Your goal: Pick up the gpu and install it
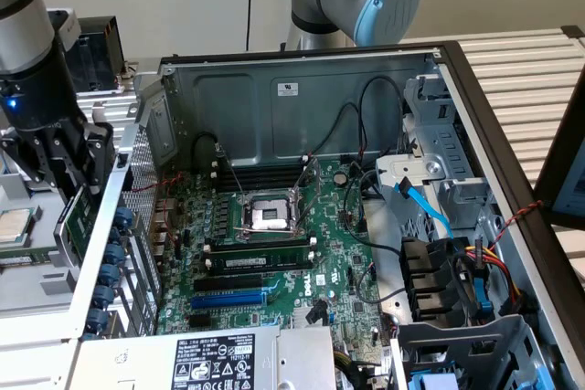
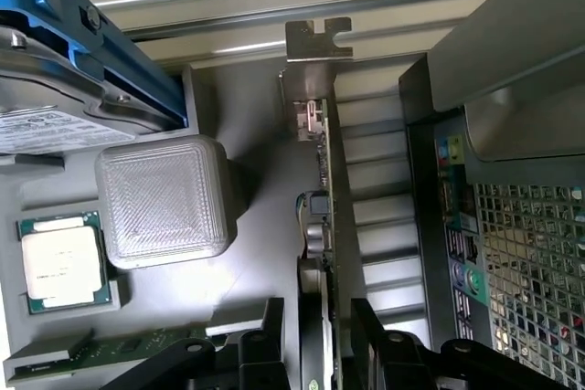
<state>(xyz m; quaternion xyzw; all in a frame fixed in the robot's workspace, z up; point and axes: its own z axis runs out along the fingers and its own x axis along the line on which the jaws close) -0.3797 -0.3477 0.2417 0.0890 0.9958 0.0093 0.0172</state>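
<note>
Outside case wall (image 1: 105,226), gripper (image 2: 320,335) open around gpu (image 2: 322,198), processor (image 2: 64,262) nearby

Between the black jaws, the gpu (image 2: 322,226) shows a green board edge and silver bracket. Beside them lie a silver-lidded, green-rimmed processor (image 2: 62,265), a pale grey diamond-textured block (image 2: 163,200) and a grey perforated computer case (image 2: 512,253).
</note>
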